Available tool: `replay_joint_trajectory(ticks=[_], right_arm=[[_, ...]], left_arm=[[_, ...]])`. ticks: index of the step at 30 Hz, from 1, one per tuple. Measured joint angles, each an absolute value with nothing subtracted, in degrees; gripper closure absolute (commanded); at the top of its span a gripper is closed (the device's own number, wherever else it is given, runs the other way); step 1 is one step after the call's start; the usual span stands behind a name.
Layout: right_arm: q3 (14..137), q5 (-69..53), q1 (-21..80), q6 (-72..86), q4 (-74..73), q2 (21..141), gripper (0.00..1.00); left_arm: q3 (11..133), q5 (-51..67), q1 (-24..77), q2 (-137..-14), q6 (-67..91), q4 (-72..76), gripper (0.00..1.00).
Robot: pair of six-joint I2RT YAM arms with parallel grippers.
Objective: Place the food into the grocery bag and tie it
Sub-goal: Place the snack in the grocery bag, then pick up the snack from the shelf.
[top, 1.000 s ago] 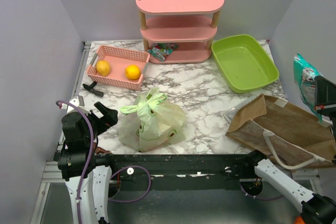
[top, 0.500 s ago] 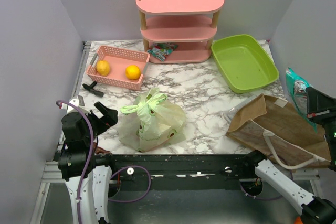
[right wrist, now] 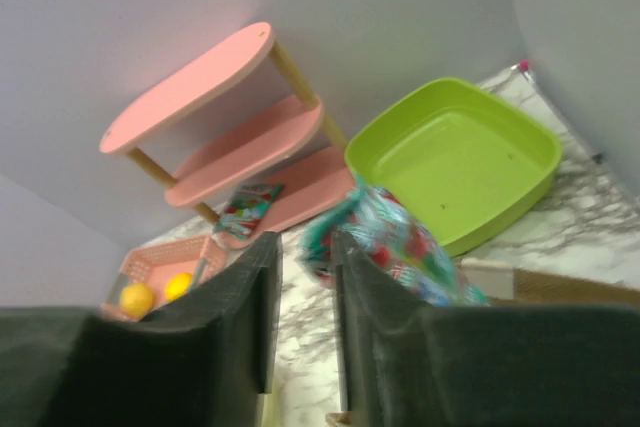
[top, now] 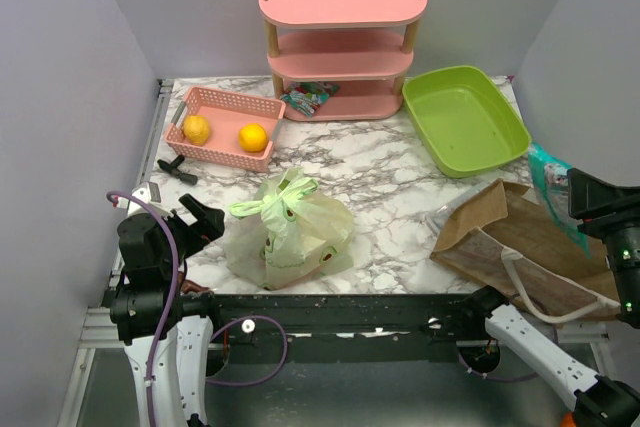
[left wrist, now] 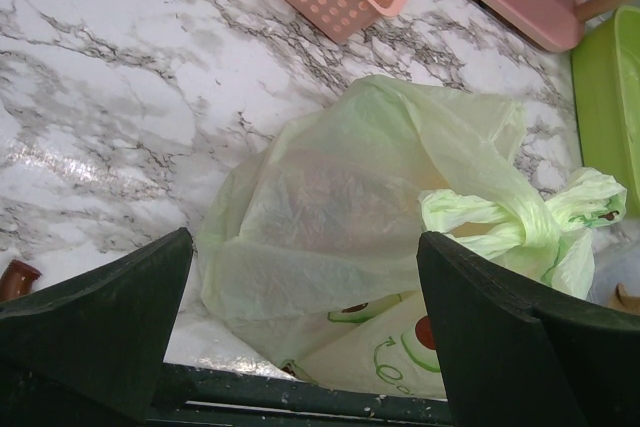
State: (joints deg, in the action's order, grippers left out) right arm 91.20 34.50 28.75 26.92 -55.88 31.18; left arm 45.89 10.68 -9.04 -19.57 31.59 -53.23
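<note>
Grocery bag (top: 290,232) sits on the marble table (top: 400,197) at the near edge, left of centre. Its handles are tied into a knot (top: 272,204) on top. The plastic is translucent with the avocado print facing near; contents cannot be identified through it.

Left gripper (top: 203,219): just left of the bag, not touching it. Its fingers (left wrist: 100,327) are spread wide with nothing between them. The wrist view looks down on bag and knot through the gap.

Right gripper (top: 588,195): up in the air at the right edge, above the brown paper bag (top: 530,247), which is open at near right. A teal-and-red snack packet (top: 548,169) hangs at the far side of the fingertips. The wrist view shows a narrow gap between the fingers and the packet across the tips, blurred. Cannot tell whether it is pinched or loose.

Far side: pink three-tier shelf (top: 343,42) with a second packet (top: 305,99) on its bottom tier. Green tray (top: 465,119) sits right of the shelf. Pink basket (top: 222,125) at far left holds two round yellow-orange fruits (top: 198,129). Small dark tool (top: 177,169) lies just near the basket
</note>
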Motion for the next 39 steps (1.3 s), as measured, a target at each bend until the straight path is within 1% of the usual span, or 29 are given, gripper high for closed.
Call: replay_joint_trajectory(ticks=[1,2,3,4,19,23,27,35,39], right_arm=[[91.00,34.59,28.75,27.03,-55.77,31.07,0.36],[90.87,34.70,28.75,27.53,-55.70,30.98,0.30],[90.65,34.94,28.75,27.42,-55.57,30.81,0.26],[90.48,35.09,28.75,27.77,-55.55,30.65,0.25],[88.33,35.05,28.75,27.66,-53.56,30.04,0.24],[87.68,32.84,28.75,27.59,-51.55,31.07,0.24],[87.48,29.28,28.75,27.62,-48.97,34.63,0.24],[83.29,22.61,28.75,28.73,-44.75,40.84,0.23],[82.08,20.95,28.75,29.47,-43.77,41.74,0.22]], left_arm=[[45.87,10.68,-9.04,-19.57,31.57,-53.23,0.04],[45.82,10.68,-9.04,-19.57,31.59,-53.23,0.04],[45.82,10.68,-9.04,-19.57,31.57,-53.23,0.04],[45.82,10.68,-9.04,-19.57,31.57,-53.23,0.04],[45.82,10.66,-9.04,-19.57,31.59,-53.23,0.04],[45.80,10.66,-9.04,-19.57,31.57,-53.23,0.04],[45.69,11.22,-9.04,-19.62,31.20,-53.10,0.02],[46.11,20.88,-9.04,-28.12,31.40,-48.07,0.02],[49.58,25.30,-8.58,-34.76,32.21,-44.12,0.02]])
